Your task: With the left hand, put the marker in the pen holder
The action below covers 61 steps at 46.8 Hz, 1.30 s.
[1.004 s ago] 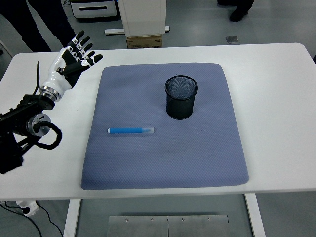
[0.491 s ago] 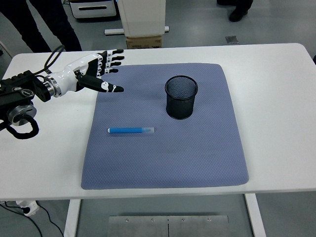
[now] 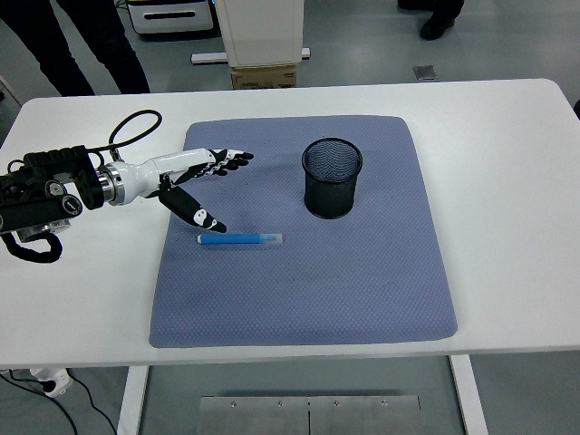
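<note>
A blue marker [image 3: 240, 239] with a pale cap end lies flat on the grey-blue mat [image 3: 308, 290], pointing left to right. The black mesh pen holder [image 3: 333, 178] stands upright on the mat, up and to the right of the marker. My left hand [image 3: 210, 181] reaches in from the left, low over the mat's left part, just above the marker's left end. Its fingers are spread and the thumb [image 3: 201, 216] points down toward the marker. It holds nothing. The right hand does not show.
The mat covers the middle of the white table [image 3: 507, 163]. A person's dark legs [image 3: 82, 41] stand beyond the far left edge. A cardboard box [image 3: 265, 76] and a white post stand behind the table.
The left hand has swung from the table's far left corner rightward and toward me, coming down over the mat to just above the marker's left end. Marker and holder have not moved.
</note>
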Tool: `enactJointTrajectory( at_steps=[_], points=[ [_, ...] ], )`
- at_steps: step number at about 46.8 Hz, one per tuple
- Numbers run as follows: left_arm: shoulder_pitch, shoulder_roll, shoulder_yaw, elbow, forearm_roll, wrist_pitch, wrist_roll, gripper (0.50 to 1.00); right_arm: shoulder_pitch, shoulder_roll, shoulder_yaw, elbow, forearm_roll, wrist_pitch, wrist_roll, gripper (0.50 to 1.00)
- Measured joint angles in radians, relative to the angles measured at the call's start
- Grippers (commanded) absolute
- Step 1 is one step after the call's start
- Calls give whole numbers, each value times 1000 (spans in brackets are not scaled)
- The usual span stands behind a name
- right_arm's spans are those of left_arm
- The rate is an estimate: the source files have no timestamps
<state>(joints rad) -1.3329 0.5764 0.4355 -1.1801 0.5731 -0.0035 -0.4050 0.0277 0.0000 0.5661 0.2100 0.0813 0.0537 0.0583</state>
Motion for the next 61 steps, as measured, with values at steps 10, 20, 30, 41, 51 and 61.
enactJointTrajectory(
  at_steps=[10, 20, 30, 41, 51, 61],
  points=[
    [-7, -43, 8, 3, 117, -5, 8, 1000, 0, 0, 0, 0, 0, 0, 0, 1000],
    [-17, -67, 34, 7, 126, -8, 55, 1000, -1, 0, 0, 0, 0, 0, 0, 1000],
    [-15, -94, 35, 24, 126, 6, 61, 1000, 0, 0, 0, 0, 0, 0, 0, 1000],
    [-12, -131, 36, 38, 128, 8, 61, 1000, 0, 0, 0, 0, 0, 0, 0, 1000],
    [-5, -145, 49, 62, 142, 22, 61, 1000, 0, 0, 0, 0, 0, 0, 0, 1000],
    [-3, -145, 52, 64, 157, 58, 61, 1000, 0, 0, 0, 0, 0, 0, 0, 1000]
  ],
)
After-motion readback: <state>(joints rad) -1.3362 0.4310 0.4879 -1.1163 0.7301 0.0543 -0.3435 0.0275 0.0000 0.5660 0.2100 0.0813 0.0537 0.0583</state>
